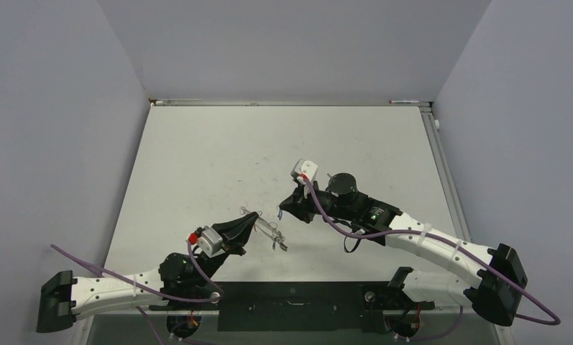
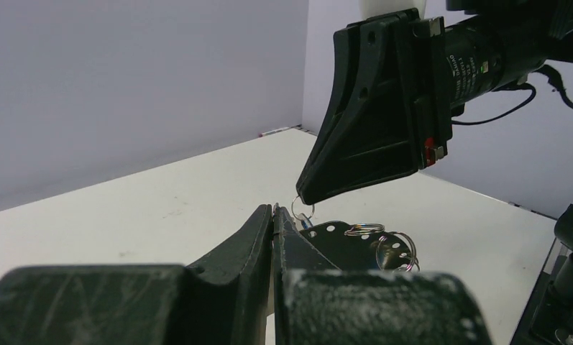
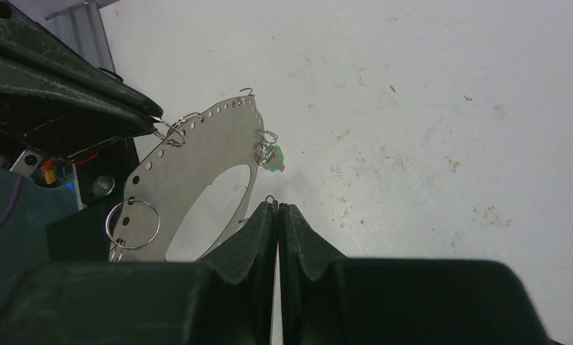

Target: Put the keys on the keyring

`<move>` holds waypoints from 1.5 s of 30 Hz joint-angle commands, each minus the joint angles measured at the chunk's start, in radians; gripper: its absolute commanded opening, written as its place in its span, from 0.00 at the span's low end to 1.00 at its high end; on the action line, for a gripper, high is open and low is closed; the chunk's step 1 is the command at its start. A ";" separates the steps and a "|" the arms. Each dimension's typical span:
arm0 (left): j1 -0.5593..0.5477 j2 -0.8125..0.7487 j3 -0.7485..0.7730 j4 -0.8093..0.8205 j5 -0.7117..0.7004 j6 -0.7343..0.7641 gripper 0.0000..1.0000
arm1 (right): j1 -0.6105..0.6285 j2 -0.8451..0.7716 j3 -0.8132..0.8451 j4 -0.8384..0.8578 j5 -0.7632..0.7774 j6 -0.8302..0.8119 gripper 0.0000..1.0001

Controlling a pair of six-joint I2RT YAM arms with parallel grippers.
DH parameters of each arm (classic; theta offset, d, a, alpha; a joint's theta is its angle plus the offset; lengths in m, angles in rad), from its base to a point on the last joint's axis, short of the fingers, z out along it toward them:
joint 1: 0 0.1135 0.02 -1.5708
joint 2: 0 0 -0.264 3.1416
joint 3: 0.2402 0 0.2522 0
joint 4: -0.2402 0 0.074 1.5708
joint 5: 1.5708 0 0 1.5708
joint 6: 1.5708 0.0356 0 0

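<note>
1. The keyring (image 3: 197,154) is held up off the table (image 3: 427,108), between the two arms. It shows as a flat metal ring with small holes along its rim and a wide opening in the middle.
2. The left gripper (image 2: 274,215) is closed on the keyring's rim, its fingers pressed together with the metal at their tips.
3. The right gripper (image 3: 277,208) is also closed, clear of the keyring, and a thin wire loop (image 3: 269,199) pokes out at its tips. It seems to pinch that loop, which is not yet on the keyring.
4. Done, as far as shows: several split rings (image 3: 132,223) hang from rim holes. One of them carries a green tag (image 3: 274,159), likely a key's head but too small to be sure.
5. Left, in my judgement: most of the task. The other rings that show look bare and many holes are unused. Besides a small blue key on the loop in the right gripper, no other keys appear in any view, so where they lie cannot be told.
6. The step in hand looks like fitting the pinched loop to the rim.
7. Containers: no box, tray or dish appears. The keyring is the only holder, and it holds the split rings and the one green tag.
</note>
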 commanded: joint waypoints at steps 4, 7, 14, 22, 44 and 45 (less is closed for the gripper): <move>-0.001 -0.029 -0.129 0.114 0.039 0.009 0.00 | 0.011 0.037 0.016 0.117 -0.157 0.011 0.05; -0.001 -0.034 -0.133 0.117 0.049 0.008 0.00 | 0.017 0.034 0.018 0.134 -0.181 0.010 0.05; -0.001 -0.038 -0.153 0.136 0.044 0.003 0.00 | 0.025 0.031 0.037 0.149 -0.219 0.008 0.05; -0.001 -0.027 -0.154 0.132 0.043 -0.002 0.00 | 0.030 0.041 0.024 0.190 -0.231 0.024 0.05; 0.150 0.456 -0.022 0.348 0.050 -0.120 0.00 | -0.046 0.017 -0.029 -0.034 0.532 0.099 0.05; 0.175 0.510 -0.002 0.381 0.072 -0.129 0.00 | -0.066 0.005 -0.032 -0.050 0.554 0.109 0.05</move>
